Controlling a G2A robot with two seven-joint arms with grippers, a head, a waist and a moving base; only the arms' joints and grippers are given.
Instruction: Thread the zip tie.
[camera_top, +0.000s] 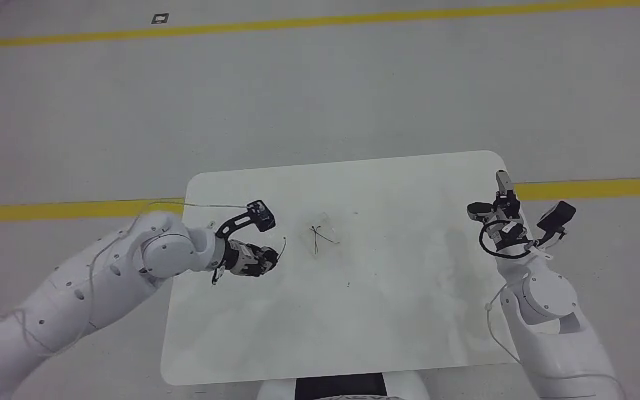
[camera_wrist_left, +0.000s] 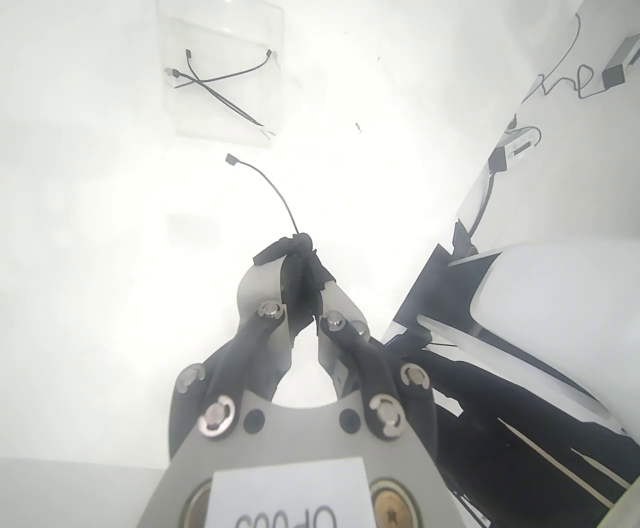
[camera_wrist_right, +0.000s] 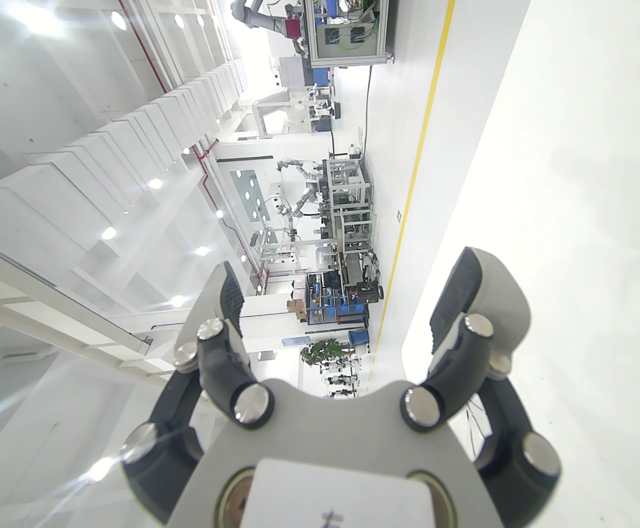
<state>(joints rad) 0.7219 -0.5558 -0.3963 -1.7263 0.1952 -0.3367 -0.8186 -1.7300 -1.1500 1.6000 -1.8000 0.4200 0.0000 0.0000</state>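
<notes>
One zip tie (camera_wrist_left: 272, 187) is sitting pinched in the left claw (camera_wrist_left: 300, 250) — clenched on one end, the strap arcing out over the bench (camera_top: 420, 300) with its small square head hanging free. Nothing is threaded yet, no loop is forming. The right claw (camera_wrist_right: 350, 295) is hanging released by the bench's right edge, well apart — gripping nothing. Spare ties (camera_wrist_left: 220, 90) are lying crossed on a clear plastic sheet nearby. By my reading, the pick-up is done and the threading itself is all waiting.

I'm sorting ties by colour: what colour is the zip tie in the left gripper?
The zip tie is black; the left wrist view shows it best.
</notes>
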